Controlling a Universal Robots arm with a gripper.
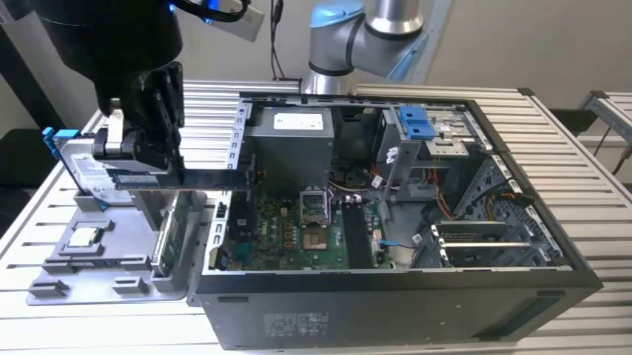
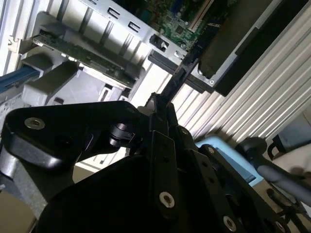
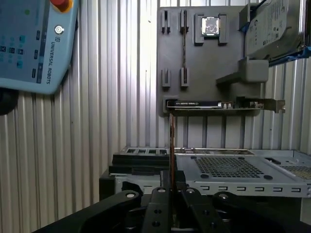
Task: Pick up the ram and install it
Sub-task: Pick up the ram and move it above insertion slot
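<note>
The ram (image 1: 212,178) is a dark, narrow stick held level above the gap between the grey parts holder (image 1: 109,255) and the open computer case (image 1: 395,303). My gripper (image 1: 143,171) is shut near the middle of the ram, and one end reaches the case's wall. In the first wrist view the ram (image 3: 171,141) shows edge-on as a thin line rising from my gripper (image 3: 171,187). In the second wrist view the ram (image 2: 187,68) runs from my gripper (image 2: 160,104) toward the case edge. The motherboard's memory slots (image 1: 356,233) lie inside the case, apart from the ram.
On the holder stand a silver hard drive in a blue frame (image 1: 84,166), a small square chip (image 1: 84,237) and an upright green card (image 1: 173,237). Drive cages and cables crowd the side of the case at the exterior view's right. A teach pendant (image 3: 34,43) lies on the slatted table.
</note>
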